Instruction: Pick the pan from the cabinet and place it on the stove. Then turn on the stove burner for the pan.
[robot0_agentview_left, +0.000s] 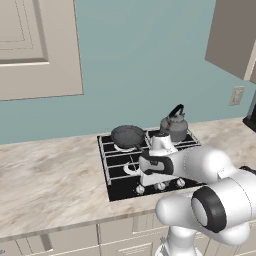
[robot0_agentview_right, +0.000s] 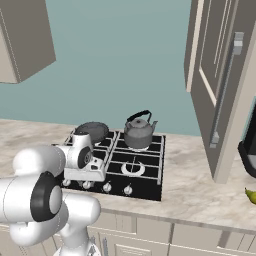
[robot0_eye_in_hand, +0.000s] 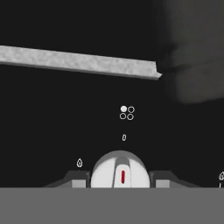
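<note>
- Gripper (robot0_eye_in_hand: 120, 180) down at stove (robot0_agentview_left: 120, 186) front edge; finger tips (robot0_eye_in_hand: 78, 179) sit either side of a white knob (robot0_eye_in_hand: 118, 168) w/ red mark. Contact w/ knob: can't tell; nothing lifted.
- Markings by knob: four-circle burner icon, one filled. Readable text: "0".
- Pan (robot0_agentview_left: 128, 135) on rear-left burner, beside kettle (robot0_agentview_left: 174, 126).
- Cabinet (robot0_agentview_right: 220, 85) door open, at right.

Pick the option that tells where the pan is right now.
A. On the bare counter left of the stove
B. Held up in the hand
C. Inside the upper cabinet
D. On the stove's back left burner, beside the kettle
D: the pan sits on the grates at the stove's back left, with the kettle on the burner to its right.
</note>
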